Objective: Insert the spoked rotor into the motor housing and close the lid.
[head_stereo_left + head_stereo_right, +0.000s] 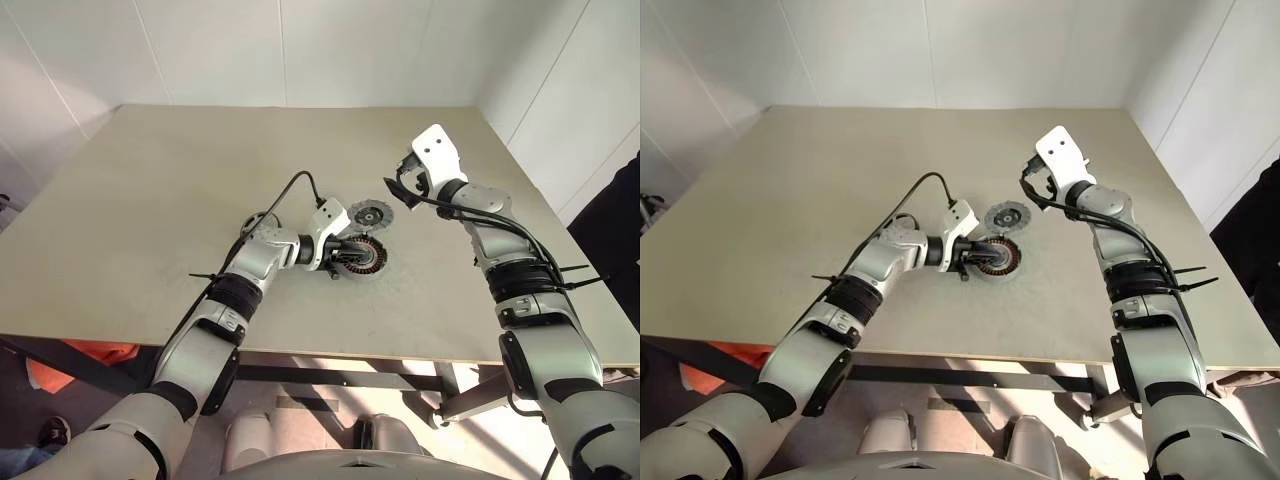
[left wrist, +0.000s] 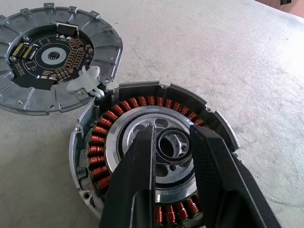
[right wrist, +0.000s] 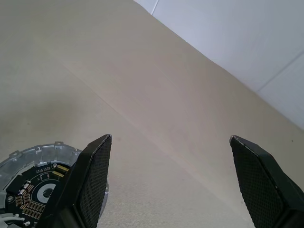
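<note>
The motor housing, a round metal puck with a ring of copper coils, lies mid-table. The spoked rotor sits in its centre. My left gripper reaches in from the left, its two black fingers shut on the rotor's dark hub. The lid lies flat just behind the housing with its circuit-board side up, touching the housing's rim. A white connector joins the two. My right gripper hangs above the table to the right of the lid, fingers wide open with nothing between them.
The beige table has its front edge near me and white walls behind and to the right. A black cable arcs up from my left wrist. A dark shape stands past the table's right edge. Something orange lies under the table at the left.
</note>
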